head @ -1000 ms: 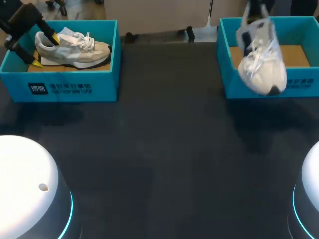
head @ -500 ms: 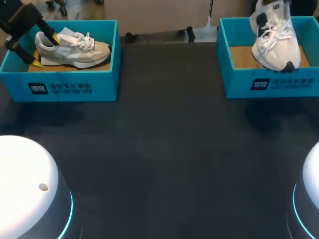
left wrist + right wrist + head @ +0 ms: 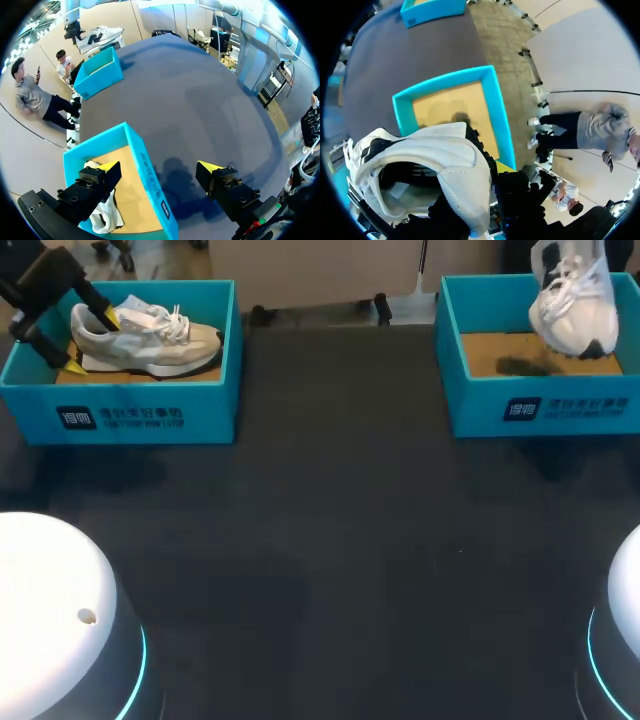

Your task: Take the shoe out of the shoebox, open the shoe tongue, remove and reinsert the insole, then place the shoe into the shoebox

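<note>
A white and beige sneaker (image 3: 150, 335) lies in the left teal shoebox (image 3: 130, 415). My left gripper (image 3: 88, 344) hangs open over that box's left end by the heel; in the left wrist view the gripper (image 3: 159, 167) straddles the box's front wall (image 3: 150, 175), with the shoe (image 3: 102, 220) under one finger. A second white sneaker (image 3: 572, 302) hangs toe-down over the right shoebox (image 3: 540, 405). My right gripper (image 3: 485, 200) is shut on its heel collar (image 3: 465, 180); in the head view the shoe hides that gripper.
The two boxes stand at the table's back corners, with a wide stretch of dark tabletop (image 3: 340, 520) between and in front of them. The right box's cardboard floor (image 3: 452, 110) lies bare below the hanging shoe.
My right arm has carried the hanging sneaker back and to the right, from over the box's front wall to above its inside. The left arm and its shoe have not moved.
</note>
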`<act>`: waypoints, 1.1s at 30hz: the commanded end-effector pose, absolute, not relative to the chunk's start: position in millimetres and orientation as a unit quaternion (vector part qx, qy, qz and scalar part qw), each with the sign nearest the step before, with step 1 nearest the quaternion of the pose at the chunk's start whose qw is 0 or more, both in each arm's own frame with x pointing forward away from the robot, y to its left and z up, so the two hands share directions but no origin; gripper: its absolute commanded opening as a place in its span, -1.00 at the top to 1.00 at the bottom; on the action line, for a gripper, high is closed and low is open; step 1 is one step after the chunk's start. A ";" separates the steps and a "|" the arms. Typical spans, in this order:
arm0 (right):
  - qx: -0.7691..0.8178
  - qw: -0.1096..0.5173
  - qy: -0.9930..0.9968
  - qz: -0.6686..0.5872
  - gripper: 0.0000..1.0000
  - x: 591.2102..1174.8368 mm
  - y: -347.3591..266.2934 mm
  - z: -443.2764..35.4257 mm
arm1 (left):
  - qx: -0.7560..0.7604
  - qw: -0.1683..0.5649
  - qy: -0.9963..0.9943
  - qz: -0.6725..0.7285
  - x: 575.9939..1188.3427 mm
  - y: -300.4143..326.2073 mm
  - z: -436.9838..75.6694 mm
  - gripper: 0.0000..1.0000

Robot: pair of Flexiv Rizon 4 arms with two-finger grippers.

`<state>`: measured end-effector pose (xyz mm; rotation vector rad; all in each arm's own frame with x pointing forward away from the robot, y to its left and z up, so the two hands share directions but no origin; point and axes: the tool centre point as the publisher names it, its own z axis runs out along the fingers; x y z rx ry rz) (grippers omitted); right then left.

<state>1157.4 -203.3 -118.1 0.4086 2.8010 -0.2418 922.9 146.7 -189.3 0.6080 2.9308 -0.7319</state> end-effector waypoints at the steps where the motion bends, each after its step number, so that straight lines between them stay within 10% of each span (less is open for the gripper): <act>1: 0.135 0.136 0.978 -0.085 1.00 1196.2 -222.1 -126.4 | 0.198 0.029 0.951 -0.236 923.2 147.4 -188.9 -1.00; 33: 0.542 0.152 0.817 -0.124 1.00 1166.6 -302.2 -148.4 | 0.198 0.029 0.951 -0.236 923.2 147.4 -188.9 -1.00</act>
